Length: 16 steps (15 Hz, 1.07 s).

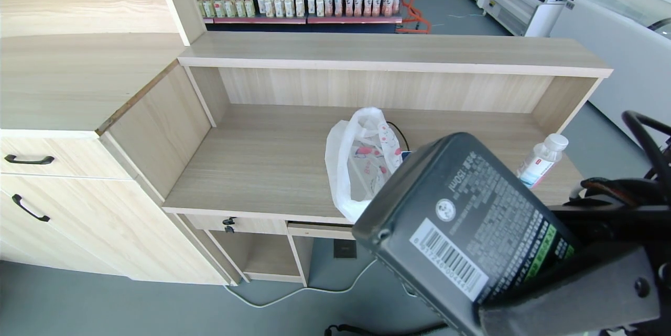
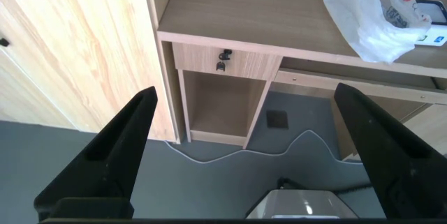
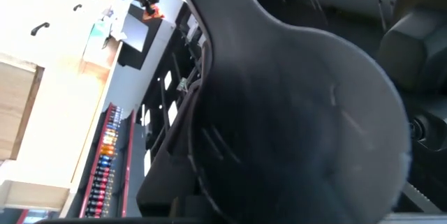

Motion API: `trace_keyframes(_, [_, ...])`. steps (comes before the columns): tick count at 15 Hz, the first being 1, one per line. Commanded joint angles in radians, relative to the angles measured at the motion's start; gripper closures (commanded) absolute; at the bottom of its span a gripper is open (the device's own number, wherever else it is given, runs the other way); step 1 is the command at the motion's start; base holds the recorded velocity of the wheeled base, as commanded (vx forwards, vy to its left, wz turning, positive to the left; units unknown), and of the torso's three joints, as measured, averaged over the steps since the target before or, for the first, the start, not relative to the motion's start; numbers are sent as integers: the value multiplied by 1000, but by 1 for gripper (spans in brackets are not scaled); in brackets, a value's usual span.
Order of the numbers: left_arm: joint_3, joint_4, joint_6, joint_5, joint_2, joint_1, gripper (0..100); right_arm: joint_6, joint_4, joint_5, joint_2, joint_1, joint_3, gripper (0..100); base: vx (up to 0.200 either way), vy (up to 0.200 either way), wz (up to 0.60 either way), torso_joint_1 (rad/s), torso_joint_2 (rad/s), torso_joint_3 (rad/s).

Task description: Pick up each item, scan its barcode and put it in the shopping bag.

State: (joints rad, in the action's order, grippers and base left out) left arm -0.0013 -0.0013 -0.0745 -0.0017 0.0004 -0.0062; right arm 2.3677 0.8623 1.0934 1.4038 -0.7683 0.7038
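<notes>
Clamping the barcoded dark pack (image 1: 474,220), right gripper (image 1: 524,299), head view; left gripper (image 2: 244,147) splayed, wrist view.

- Centre left: counter top (image 1: 262,163) open from the front, up to the side wall.
- Centre: shopping bag (image 1: 356,168) stands in the way; bottle (image 1: 542,160) at right edge.
- Upper centre: top shelf (image 1: 393,53) caps headroom.
- Lower right: dark pack (image 1: 466,231) covers the bag's near side.
</notes>
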Motion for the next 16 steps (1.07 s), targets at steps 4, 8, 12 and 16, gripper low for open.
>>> trace_keyframes(4, [0, 0, -1, 0, 0, 0, 0, 1, 1, 0, -8, 0, -10, 100, 0, 0, 0, 0, 0, 0])
trace_keyframes(8, [0, 0, -1, 0, 0, 0, 0, -13, 1, 0, -9, 0, -7, 100, 0, 0, 0, 0, 0, 0])
trace_keyframes(12, [1, 0, -1, 0, 0, 0, 0, -31, 3, 0, -23, 3, -9, 100, 0, 0, 0, 0, 0, 0])
trace_keyframes(16, [0, 0, -1, 0, 0, 0, 0, -31, 4, 2, -13, 3, -7, 100, 0, 0, 0, 0, 0, 0])
